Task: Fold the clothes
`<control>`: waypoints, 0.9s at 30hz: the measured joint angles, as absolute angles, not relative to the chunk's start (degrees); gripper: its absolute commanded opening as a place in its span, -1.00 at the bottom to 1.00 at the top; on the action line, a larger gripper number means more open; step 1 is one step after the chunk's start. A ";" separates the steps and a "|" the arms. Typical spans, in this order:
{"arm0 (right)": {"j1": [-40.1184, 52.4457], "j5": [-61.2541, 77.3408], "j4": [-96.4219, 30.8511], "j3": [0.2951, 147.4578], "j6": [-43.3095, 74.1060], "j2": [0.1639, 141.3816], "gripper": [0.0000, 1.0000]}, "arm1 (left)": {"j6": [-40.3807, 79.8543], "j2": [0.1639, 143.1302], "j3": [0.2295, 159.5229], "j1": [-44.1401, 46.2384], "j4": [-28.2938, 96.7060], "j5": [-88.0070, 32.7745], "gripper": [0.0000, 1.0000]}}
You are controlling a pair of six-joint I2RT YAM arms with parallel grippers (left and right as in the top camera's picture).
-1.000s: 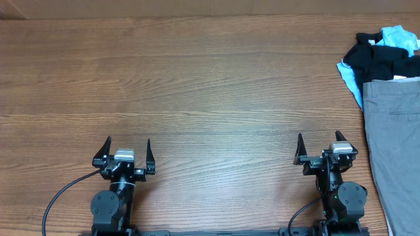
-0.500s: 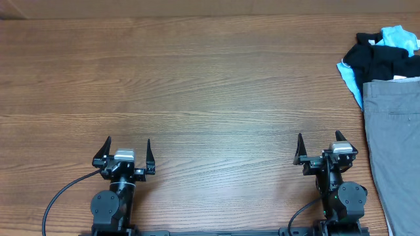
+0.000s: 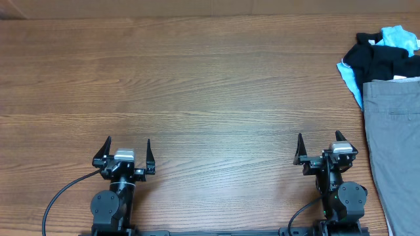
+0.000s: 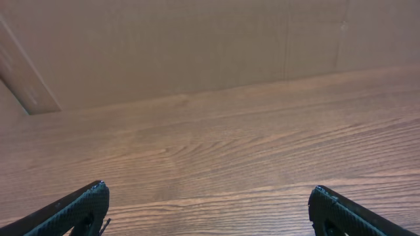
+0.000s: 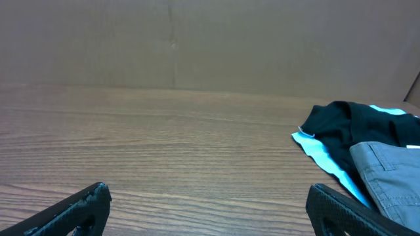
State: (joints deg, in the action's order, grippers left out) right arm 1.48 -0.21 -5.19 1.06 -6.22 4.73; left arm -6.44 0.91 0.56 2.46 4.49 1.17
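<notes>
Brown wood-grain worktop (image 3: 210,78), with a plain tan wall (image 5: 197,39) behind its far edge in both wrist views.

Both arms sit at the near edge. The left arm (image 3: 115,174) is toward the near-left corner, with a black cable (image 3: 65,193) looping off to its left. The right arm (image 3: 335,187) is toward the near-right corner. The left jaws are spread wide, with nothing between them but bare wood. Same deal for the right jaws: released, tips wide apart and holding nothing. In each wrist view you only see the two black fingertips poking in at the bottom corners.

The grey trousers (image 3: 394,144) lie flat along the right edge. They start about a third of the way down it and run toward the near-right corner, cut off by the frame on the right and at the bottom. There's a stitched seam line on the upper part, and the cloth looks fairly smooth. The right arm is just beside their left edge, not touching.

Up in the far-right corner a black garment (image 3: 377,59) is bunched in a heap. A light-blue one (image 3: 400,36) peeks out at the top of the heap, and a strip of it runs down the left side. The far end of the trousers butts up against that pile. I can't tell exactly how they overlap.
</notes>
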 measured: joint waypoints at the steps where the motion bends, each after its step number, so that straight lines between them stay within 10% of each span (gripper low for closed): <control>1: 1.48 -0.23 -5.17 1.06 -6.24 4.73 1.00 | -6.44 0.91 0.56 2.46 4.49 1.17 1.00; 27: 1.48 30.22 15.35 1.78 31.24 4.82 1.00 | -6.46 0.91 0.56 2.46 4.49 1.17 1.00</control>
